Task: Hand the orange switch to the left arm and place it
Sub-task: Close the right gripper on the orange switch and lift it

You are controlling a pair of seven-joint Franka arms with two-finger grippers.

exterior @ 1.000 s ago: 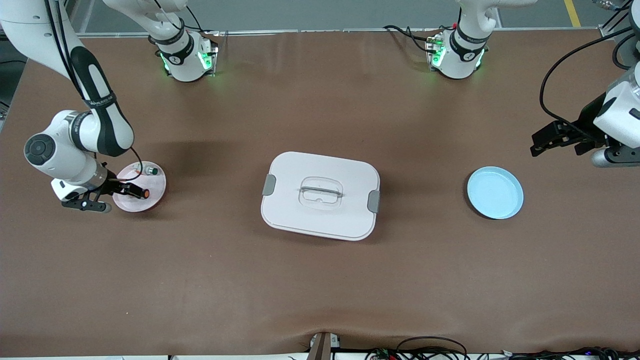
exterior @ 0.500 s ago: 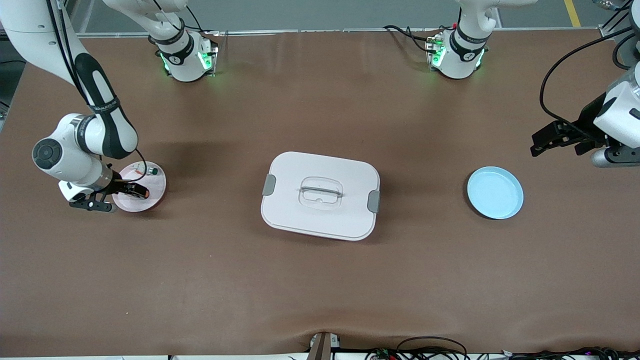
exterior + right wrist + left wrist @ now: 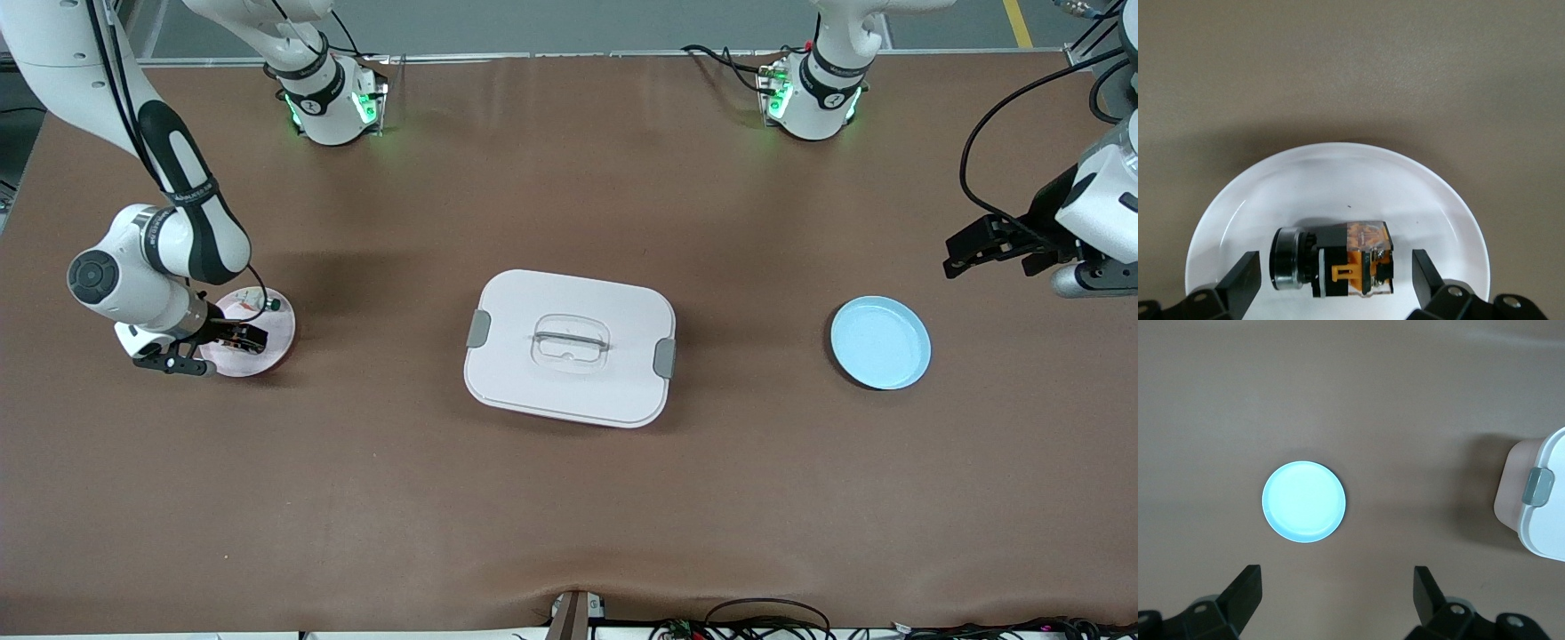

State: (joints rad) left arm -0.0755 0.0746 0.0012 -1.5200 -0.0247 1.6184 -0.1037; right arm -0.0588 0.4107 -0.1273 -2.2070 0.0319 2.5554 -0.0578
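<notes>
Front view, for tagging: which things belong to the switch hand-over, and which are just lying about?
Job:
- tiny black orange-marked switch on the pink round plate
- right gripper, jaws open around it
- left gripper, open, waiting

Lying about:
- large white plastic box
- small green-capped part
- light-blue round plate

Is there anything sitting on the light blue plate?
No, the light blue plate is bare in the left wrist view, with only the brown table around it.

Even overhead lighting is seen, with soft shadows cast on the surface [image 3: 569, 498] beside the box [image 3: 569, 348].
</notes>
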